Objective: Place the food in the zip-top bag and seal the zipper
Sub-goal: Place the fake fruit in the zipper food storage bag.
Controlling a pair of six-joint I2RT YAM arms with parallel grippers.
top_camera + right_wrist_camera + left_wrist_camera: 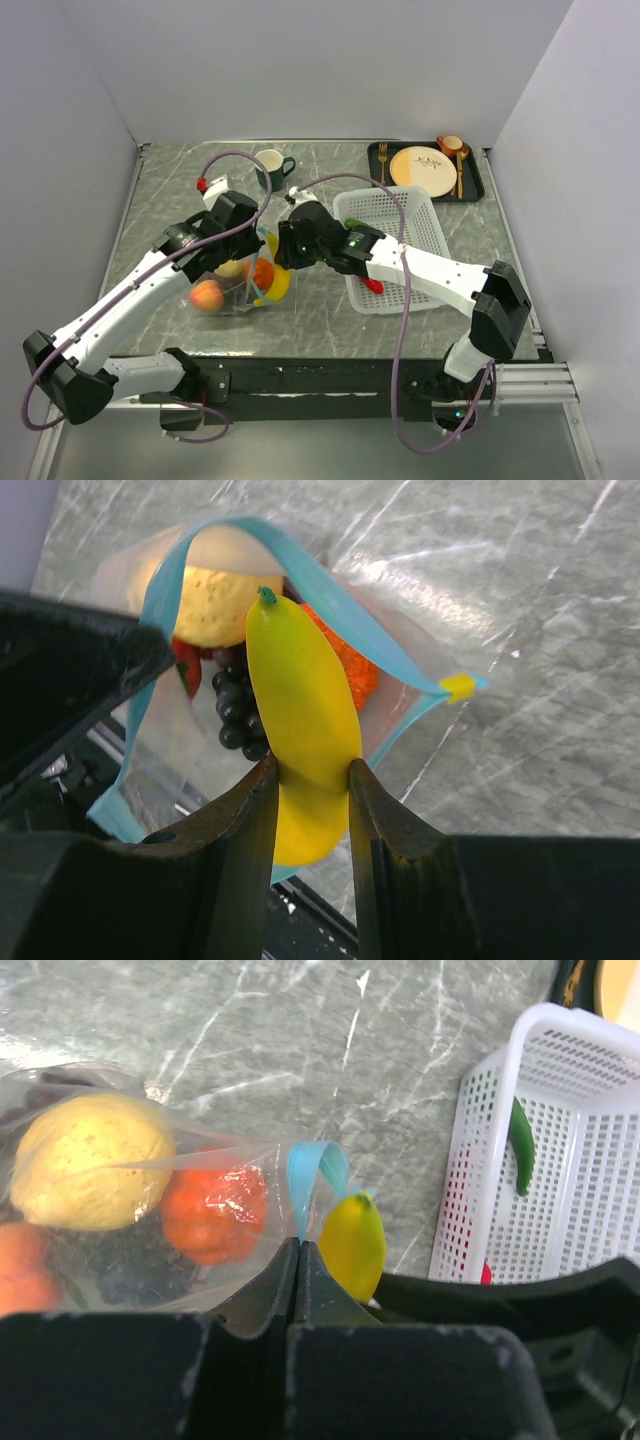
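**Bag** (405, 705): clear, lying on the worktop (330, 320) between the two arms. Its mouth is open, with the teal zipper (345, 615) bowed into a loop.

**Contents:** potato (215, 605), orange (352, 668) and grapes (235, 710). The peach (206, 296) appears to be inside too.

**Left pincer** (298, 1255): closed tight, pinching the bag's rim at the zipper and holding one lip up.

**Right pincer** (310, 772): partly closed around the lower half of the banana (300, 680). The banana's stem end points into the mouth, but it is not yet inside.

**Basket** (480, 1160): white mesh, just beside the bag. It holds the green pepper (520, 1150) and red chili (372, 285), which are not yet bagged.

**Risks**
- The banana's tip could snag the far lip and drag the bag along.
- The thin film could slip from the left pinch, and the mouth would then collapse.
- The bag looks crowded, so the long banana may jut out and block the zipper.
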